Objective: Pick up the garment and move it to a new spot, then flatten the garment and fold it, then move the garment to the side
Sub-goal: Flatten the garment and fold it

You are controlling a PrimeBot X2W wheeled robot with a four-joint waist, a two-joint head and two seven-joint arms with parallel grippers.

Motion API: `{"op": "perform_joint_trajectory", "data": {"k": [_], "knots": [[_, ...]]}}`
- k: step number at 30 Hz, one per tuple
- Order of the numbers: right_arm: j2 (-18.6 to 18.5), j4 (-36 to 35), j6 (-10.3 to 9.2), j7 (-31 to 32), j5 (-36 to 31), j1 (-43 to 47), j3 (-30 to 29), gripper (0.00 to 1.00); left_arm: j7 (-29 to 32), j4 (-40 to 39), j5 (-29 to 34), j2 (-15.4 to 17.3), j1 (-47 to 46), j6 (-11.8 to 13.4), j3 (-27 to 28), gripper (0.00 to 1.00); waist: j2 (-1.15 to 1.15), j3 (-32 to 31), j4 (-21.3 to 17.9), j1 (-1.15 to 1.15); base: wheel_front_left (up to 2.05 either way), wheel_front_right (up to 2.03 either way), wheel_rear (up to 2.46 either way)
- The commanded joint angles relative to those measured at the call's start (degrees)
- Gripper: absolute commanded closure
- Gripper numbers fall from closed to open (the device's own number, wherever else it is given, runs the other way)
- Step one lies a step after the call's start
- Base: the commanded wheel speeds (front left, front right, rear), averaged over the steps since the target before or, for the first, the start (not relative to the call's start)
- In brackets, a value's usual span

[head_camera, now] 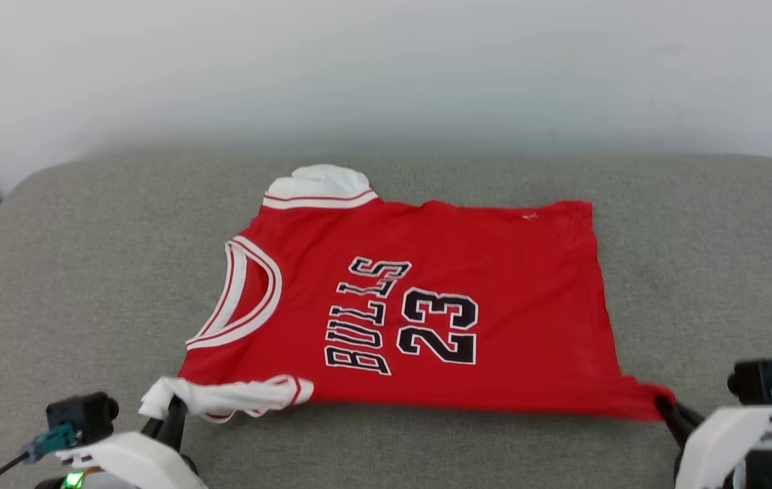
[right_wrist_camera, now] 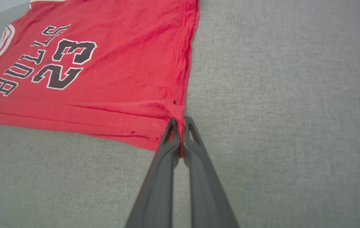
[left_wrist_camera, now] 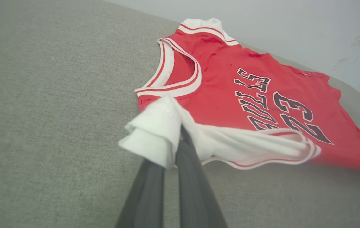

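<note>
Down at the near left, the left tool [head_camera: 172, 407] is pinching only the bunched white sleeve [head_camera: 236, 394] of the garment [head_camera: 427, 299], which lies face-up mid-cushion [head_camera: 53, 272]. The right tool [head_camera: 668, 411] nips the red hem corner. Both grips are thin, so a hard tug could pop either loose. Plenty of bare cushion on both sides, wall [head_camera: 386, 68] at the back.

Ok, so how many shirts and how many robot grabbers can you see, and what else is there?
Shirts: 1, the red jersey
Grippers: 2, the left gripper and the right gripper, each pinched shut on the jersey
Cushions: 1, the grey cushion under the jersey
Total: 4
</note>
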Motion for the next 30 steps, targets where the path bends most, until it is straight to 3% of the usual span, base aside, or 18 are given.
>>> {"op": "perform_joint_trajectory", "data": {"k": [1,7,12,17,30], "knots": [[0.7,-3.2,-0.14,1.94,-1.0,3.16,-2.27,1.0,0.72,-3.32,-0.49,1.7,2.59,2.23,1.07,1.0,0.0,-1.16,0.48,0.03,0.0,0.0,0.0],[5.57,-16.36,-0.13,11.08,-3.45,13.05,-7.53,1.0,5.46,-18.01,-2.08,5.07,12.01,9.71,2.02,1.0,0.0,-1.85,0.55,0.03,0.0,0.0,0.0],[6.98,-19.87,-0.13,14.69,-5.31,12.66,-8.6,1.0,6.3,-23.08,-1.41,6.45,12.18,11.68,2.54,1.0,0.0,-1.46,0.33,0.03,0.0,0.0,0.0],[6.65,-16.58,-0.12,14.44,-6.52,7.81,-7.28,1.0,7.57,-21.14,-0.71,5.28,6.49,9.48,0.94,1.0,0.0,0.74,0.06,0.03,0.0,0.0,0.0],[3.19,-0.15,-0.1,7.71,-6.22,-8.39,1.59,1.0,11.69,-3.8,-1.13,1.49,-9.41,1.22,-2.68,1.0,0.0,9.44,-0.84,0.03,0.0,0.0,0.0]]}}
